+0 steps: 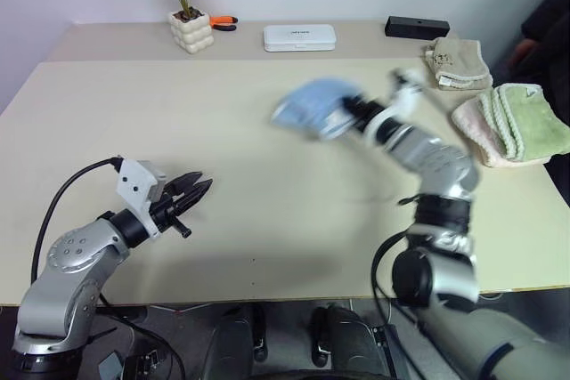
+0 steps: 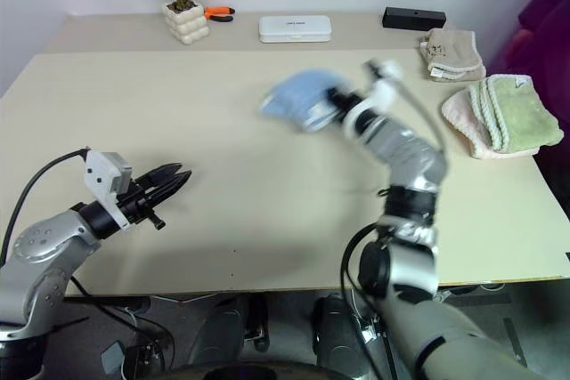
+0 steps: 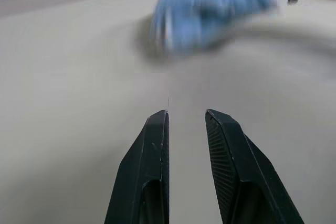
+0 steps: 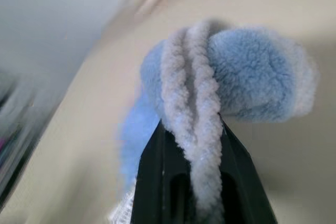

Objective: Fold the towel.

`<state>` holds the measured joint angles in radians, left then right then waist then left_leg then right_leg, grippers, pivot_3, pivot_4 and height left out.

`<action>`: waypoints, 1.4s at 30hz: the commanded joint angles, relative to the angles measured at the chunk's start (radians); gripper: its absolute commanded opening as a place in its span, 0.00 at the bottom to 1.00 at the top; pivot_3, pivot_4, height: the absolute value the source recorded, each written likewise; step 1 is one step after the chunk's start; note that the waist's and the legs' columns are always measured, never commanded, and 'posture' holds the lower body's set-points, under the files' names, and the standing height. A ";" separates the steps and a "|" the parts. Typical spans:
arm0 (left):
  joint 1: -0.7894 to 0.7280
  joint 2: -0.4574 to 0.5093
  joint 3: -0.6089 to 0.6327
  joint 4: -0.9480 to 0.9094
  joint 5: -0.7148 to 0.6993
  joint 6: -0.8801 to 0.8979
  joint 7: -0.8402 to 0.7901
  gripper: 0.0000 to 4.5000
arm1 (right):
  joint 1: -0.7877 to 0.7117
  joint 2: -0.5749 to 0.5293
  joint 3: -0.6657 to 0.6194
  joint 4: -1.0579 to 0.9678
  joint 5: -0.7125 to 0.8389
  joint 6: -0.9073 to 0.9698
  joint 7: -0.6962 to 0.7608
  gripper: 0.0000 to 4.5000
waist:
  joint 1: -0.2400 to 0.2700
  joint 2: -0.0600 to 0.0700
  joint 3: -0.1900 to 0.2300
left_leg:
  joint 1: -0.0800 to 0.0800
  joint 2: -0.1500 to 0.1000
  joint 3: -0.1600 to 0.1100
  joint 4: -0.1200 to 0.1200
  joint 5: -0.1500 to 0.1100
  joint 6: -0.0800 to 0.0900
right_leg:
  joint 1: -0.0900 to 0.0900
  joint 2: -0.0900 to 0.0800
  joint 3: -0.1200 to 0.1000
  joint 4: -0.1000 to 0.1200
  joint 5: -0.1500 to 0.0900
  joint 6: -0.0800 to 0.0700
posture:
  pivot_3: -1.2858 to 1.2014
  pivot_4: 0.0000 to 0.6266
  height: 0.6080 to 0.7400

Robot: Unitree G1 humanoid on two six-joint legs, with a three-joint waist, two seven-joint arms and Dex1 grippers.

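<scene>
The towel (image 1: 313, 106), light blue terry with a pale trim, hangs bunched up above the middle of the table (image 1: 178, 122). My right gripper (image 1: 349, 113) is shut on it. In the right wrist view the pale trimmed edge of the towel (image 4: 194, 93) is pinched between the two black fingers (image 4: 152, 166). My left gripper (image 1: 203, 187) hovers near the table's front left, pointing toward the towel. Its fingers (image 3: 155, 145) stand slightly apart with nothing between them, and the towel (image 3: 210, 9) lies well ahead of them.
At the right edge lie a pink and green folded towel stack (image 1: 512, 122) and a beige folded cloth (image 1: 459, 64). Along the back stand a potted plant (image 1: 190, 28), orange-handled pliers (image 1: 223, 21), a white case (image 1: 299, 37) and a black box (image 1: 417, 27).
</scene>
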<state>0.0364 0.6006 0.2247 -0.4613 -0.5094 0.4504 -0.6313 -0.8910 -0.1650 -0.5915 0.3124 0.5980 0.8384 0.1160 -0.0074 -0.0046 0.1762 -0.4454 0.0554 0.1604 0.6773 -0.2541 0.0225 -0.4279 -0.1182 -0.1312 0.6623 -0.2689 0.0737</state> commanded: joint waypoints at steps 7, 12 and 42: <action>-0.119 -0.047 -0.097 0.046 0.023 -0.011 -0.004 0.23 | 0.068 -0.097 -0.198 0.102 0.058 -0.107 -0.237 0.01 | -0.038 0.001 0.001 | 0.004 -0.001 0.002 -0.008 0.003 -0.003 | 0.000 0.001 0.002 -0.001 -0.001 0.002 | 0.52 0.24 1.00; -0.115 -0.051 -0.128 0.047 0.037 -0.013 -0.014 0.23 | 0.147 -0.077 -0.210 0.039 0.096 -0.049 -0.331 0.01 | -0.037 0.002 0.001 | 0.007 -0.001 0.002 -0.012 0.005 -0.006 | -0.001 0.001 0.004 0.001 -0.001 0.002 | 0.52 0.24 1.00; 0.057 -0.040 0.130 0.073 0.130 -0.156 0.103 0.23 | 0.396 -0.482 0.597 -0.335 -0.241 -0.435 0.576 0.90 | -0.020 0.001 0.001 | 0.007 -0.002 0.002 -0.011 0.003 -0.003 | 0.001 -0.001 0.004 -0.001 -0.001 0.002 | 0.52 0.24 1.00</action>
<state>0.0854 0.5513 0.3213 -0.3421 -0.3633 0.3045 -0.5232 -0.4837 -0.6340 0.0106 -0.0244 0.3745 0.4440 0.6570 -0.0270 -0.0035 0.1777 -0.4386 0.0532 0.1621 0.6664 -0.2512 0.0199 -0.4269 -0.1193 -0.1273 0.6608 -0.2699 0.0754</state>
